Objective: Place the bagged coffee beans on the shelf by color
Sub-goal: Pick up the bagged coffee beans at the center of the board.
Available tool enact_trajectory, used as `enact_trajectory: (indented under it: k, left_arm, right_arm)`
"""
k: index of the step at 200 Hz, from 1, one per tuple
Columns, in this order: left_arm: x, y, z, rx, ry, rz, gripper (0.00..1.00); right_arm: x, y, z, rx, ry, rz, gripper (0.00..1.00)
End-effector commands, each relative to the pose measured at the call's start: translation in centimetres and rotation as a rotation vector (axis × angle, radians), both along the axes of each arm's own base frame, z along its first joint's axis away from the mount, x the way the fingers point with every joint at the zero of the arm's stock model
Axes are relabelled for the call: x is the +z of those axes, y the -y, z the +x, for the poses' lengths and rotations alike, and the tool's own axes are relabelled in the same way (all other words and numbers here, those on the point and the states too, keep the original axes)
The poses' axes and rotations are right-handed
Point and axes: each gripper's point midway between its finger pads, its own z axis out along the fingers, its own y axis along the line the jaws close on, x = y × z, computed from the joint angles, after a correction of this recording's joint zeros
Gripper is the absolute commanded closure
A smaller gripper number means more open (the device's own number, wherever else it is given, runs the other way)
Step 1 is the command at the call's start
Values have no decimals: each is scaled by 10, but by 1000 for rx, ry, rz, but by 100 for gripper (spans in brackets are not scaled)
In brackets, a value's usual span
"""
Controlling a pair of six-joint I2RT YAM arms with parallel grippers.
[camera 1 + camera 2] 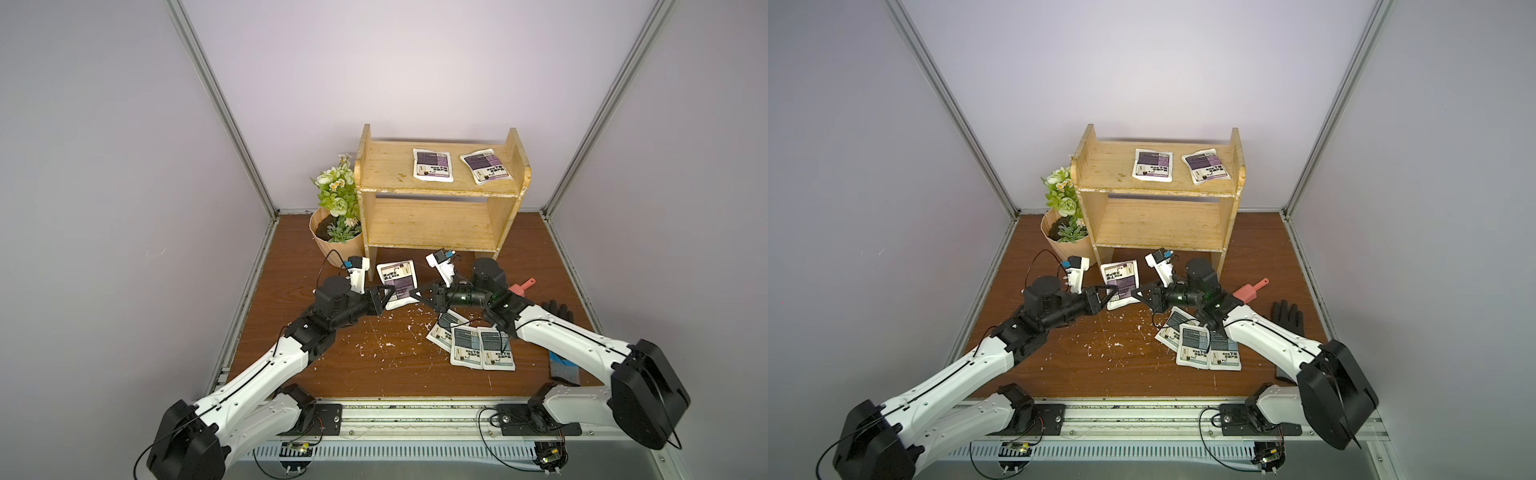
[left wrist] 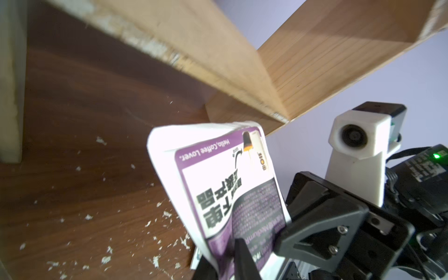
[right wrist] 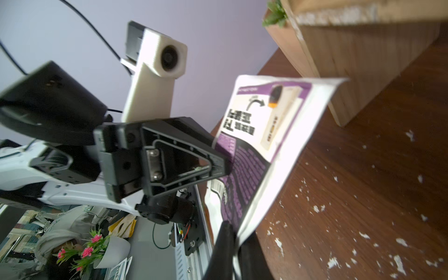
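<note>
Well, brown wooden desk (image 1: 374,374), light yellowish two-tier wooden shelf (image 1: 436,189) at the back
One purple-blocked flat white coffee pouch (image 1: 398,276) hangs just in front of it, left hand (image 1: 390,293) narrow on one edge, right hand (image 1: 412,293) pinched shut on the other.

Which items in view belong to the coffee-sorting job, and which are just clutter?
Job:
shelf; two purple pouches on its top board; held purple pouch, gripped by left hand and right hand; three loose grey-blue pouches.

Clutter:
flowerpot; red tool; black glove; striped cloth; white flakes.
</note>
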Motion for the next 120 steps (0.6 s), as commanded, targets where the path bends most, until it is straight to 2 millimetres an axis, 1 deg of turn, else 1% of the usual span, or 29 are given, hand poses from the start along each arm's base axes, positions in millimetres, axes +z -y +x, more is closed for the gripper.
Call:
enact_trajectory:
  k: [1,28,39,48,65,70,78,92,108,120]
  left_arm:
    - [51,3,1,-36,171,-4,84]
    - [95,7,2,-55,274,-47,89]
    - [113,9,2,-61,318,-68,94]
    - [127,9,4,-59,352,-74,95]
    - [155,9,8,-42,422,-77,96]
    - [164,9,9,-37,444,-82,94]
    - [177,7,11,-24,472,-89,89]
    - [198,5,12,-5,522,-100,88]
    - [221,3,10,4,584,-116,85]
    - [237,1,8,12,629,-133,81]
  right_arm:
    - [44,-1,-17,33,116,-2,100]
    - [91,-1,-21,32,206,53,100]
    - [110,-3,-21,32,245,67,100]
    - [125,-6,-18,21,277,79,100]
    - [154,-11,-10,-3,339,101,100]
    - [161,-12,-8,-7,354,105,100]
    - [174,-15,-4,-18,384,115,100]
    - [192,-18,3,-39,430,119,100]
    - [205,-21,13,-68,473,112,100]
    - [209,-24,21,-87,492,96,100]
